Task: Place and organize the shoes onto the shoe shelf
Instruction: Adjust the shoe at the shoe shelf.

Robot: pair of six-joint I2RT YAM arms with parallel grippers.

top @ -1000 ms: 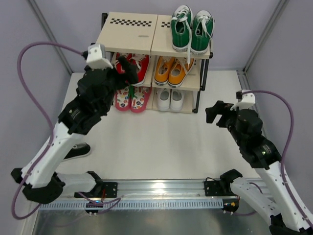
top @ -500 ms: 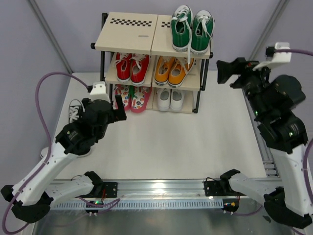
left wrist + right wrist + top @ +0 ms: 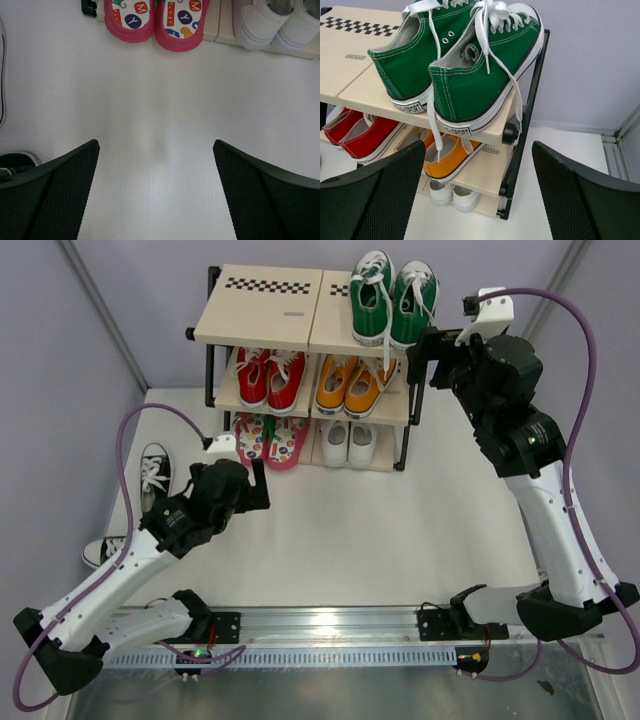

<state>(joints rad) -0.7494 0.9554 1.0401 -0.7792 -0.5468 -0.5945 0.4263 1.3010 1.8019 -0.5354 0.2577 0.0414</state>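
Currently, only the black sneakers [image 3: 153, 476] are lying off the shoe shelf [image 3: 262, 312]; left gripper [image 3: 155, 144] and right gripper [image 3: 478, 144] are gaping empty.

Overhead rear view, two wrist close-ups, shelf [image 3: 250, 322] shared

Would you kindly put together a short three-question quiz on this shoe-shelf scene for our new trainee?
1. True or false: the green sneakers stand on the top tier of the shoe shelf.
2. Which pair is not on the shelf? A) pink flip-flops B) black sneakers C) white shoes
3. Fill in: the left gripper and the right gripper are both ____ and hold nothing.
Key: 1 true; 2 B; 3 open.
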